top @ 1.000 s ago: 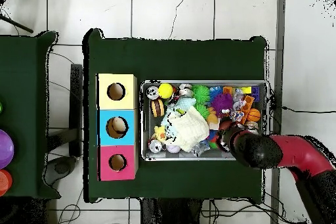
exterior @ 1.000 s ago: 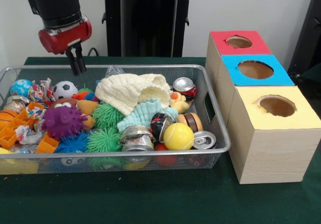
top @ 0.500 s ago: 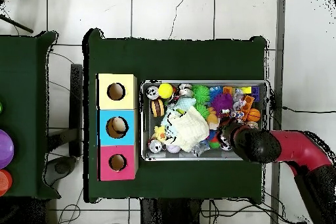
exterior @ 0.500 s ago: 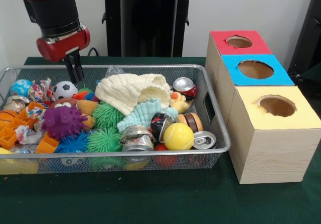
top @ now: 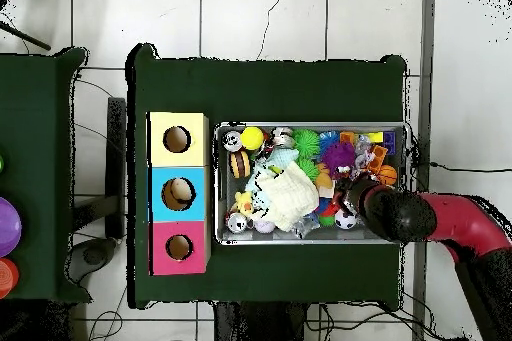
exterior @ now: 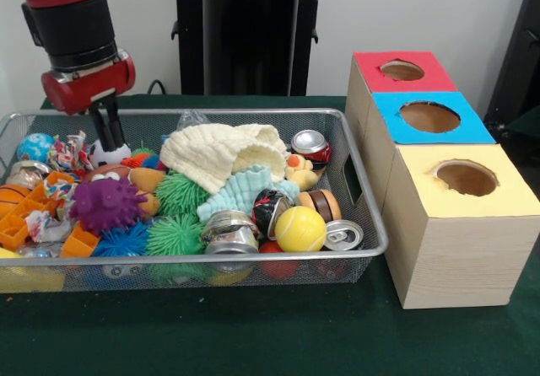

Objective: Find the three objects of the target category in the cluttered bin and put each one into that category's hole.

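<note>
Descent is the change: against the two earlier front views, the gripper (exterior: 108, 134) has slid toward nine o'clock and dropped, so its fingertips now sit right at the small soccer ball (exterior: 105, 151) near the bin's far wall, where before they hung clear above it. The two fingers look pressed together with no visible gap; I judge them closed, holding nothing. That suggests the ball category is being hunted, with a grasp not yet made.

Other likely candidates lie in the wire bin (exterior: 363, 216): a yellow tennis ball (exterior: 299, 228) at about five o'clock from the cream cloth (exterior: 224, 153), and an orange basketball (exterior: 12, 196) at the nine-o'clock end. From above, the blue box's hole (top: 178, 193) seems to hold something pale already.

Three boxes, red (exterior: 401, 71), blue (exterior: 430, 116) and yellow (exterior: 464, 178), stand just beside the bin at three o'clock. Everything rests on a dark green tablecloth (exterior: 253, 334), over a white tiled floor (top: 250, 17).
</note>
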Robot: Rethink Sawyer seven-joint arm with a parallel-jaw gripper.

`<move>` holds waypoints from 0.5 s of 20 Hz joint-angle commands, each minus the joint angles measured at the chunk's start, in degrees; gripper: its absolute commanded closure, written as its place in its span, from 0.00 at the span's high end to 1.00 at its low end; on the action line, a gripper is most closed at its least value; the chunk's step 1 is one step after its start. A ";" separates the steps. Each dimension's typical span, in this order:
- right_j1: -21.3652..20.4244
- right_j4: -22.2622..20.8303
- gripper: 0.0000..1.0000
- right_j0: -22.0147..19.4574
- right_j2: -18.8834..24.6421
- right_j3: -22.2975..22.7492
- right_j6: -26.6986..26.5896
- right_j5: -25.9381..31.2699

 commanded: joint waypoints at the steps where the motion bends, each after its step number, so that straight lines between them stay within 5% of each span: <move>1: 2.96 -2.34 0.00 -0.43 0.41 -6.74 -11.36 4.30; 10: 4.77 -2.79 0.00 -1.14 1.09 -8.89 -14.11 4.75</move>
